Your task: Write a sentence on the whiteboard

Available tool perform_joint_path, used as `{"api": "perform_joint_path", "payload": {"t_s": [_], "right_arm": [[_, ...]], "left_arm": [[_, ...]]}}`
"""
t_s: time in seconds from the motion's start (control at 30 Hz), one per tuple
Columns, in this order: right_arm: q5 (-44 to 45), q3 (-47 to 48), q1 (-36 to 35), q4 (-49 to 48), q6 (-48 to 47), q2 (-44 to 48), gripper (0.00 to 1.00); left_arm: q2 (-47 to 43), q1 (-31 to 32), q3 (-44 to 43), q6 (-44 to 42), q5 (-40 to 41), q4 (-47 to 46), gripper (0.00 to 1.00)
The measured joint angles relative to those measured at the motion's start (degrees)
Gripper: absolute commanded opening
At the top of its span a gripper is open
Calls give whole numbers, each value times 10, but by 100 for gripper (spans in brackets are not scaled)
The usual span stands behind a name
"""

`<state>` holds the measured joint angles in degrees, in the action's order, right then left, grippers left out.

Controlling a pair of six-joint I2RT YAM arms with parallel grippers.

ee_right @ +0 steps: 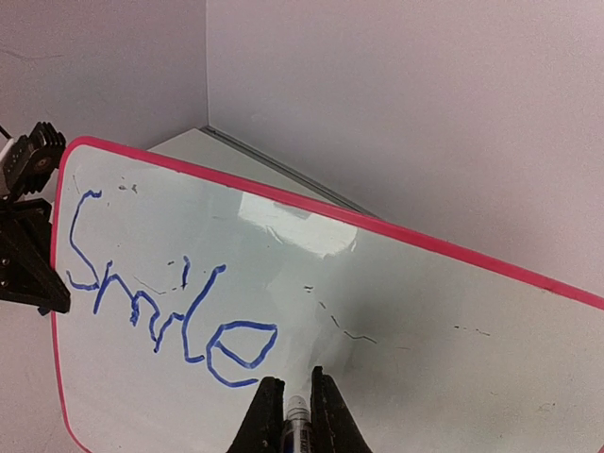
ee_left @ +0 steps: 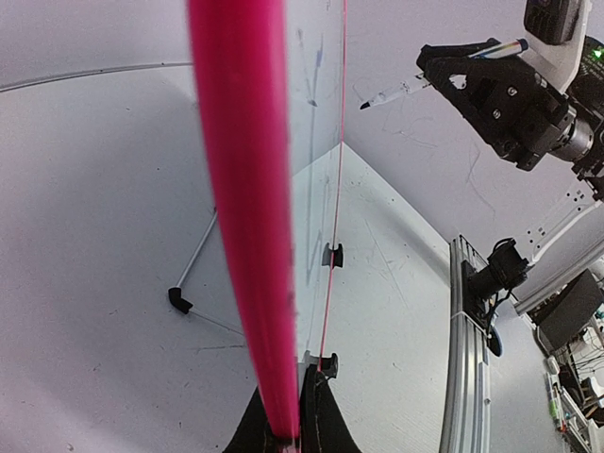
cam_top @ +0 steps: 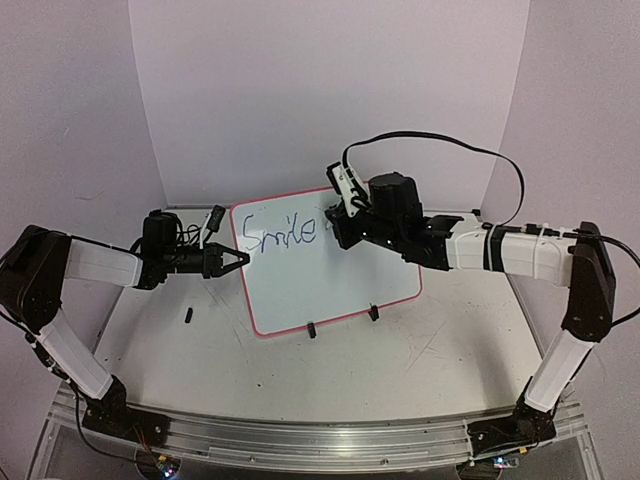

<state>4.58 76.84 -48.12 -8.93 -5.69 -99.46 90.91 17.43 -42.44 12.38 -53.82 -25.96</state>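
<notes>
**A:** Where is the glossy white rectangular whiteboard with the thin red-pink frame (cam_top: pixel 330 270)?

**B:** In the middle of the overhead view. It stands on the scuffed pale tabletop (cam_top: pixel 430 350) on its lower edge and leans back. One blue handwritten word, "Smile" (cam_top: pixel 285 235), fills its upper left corner.

**A:** How are the claws set?

**B:** The left claw (ee_left: pixel 288 429) is pressed together on the frame at the board's left edge. The right claw (ee_right: pixel 297 420) pinches a slim white marker pen (ee_left: pixel 406 87), with the tip just right of the final "e".

**A:** How would the board handle?

**B:** It looks light, thin and stiff, so pen pressure could tip it or slide it on its feet. The glossy face is probably too slick for a good hold. The framed rim looks like the place to grip, as the left claw does, bracing the board against the strokes. Fresh ink would smear if brushed.

**A:** What is the count?

**B:** One whiteboard. Two small black clip feet, one (cam_top: pixel 312 329) at lower centre and the other (cam_top: pixel 373 313) to its right. One marker and one written word. One small loose black piece (cam_top: pixel 189 316) on the tabletop, lower left of the board.
</notes>
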Motion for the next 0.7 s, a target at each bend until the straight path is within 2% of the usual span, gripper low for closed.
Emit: {"api": "perform_joint_path", "payload": {"t_s": [0.7], "right_arm": [[6,17,0,9,4,-28,0]], "left_arm": [[0,2,-3,-4,0,6,0]]}}
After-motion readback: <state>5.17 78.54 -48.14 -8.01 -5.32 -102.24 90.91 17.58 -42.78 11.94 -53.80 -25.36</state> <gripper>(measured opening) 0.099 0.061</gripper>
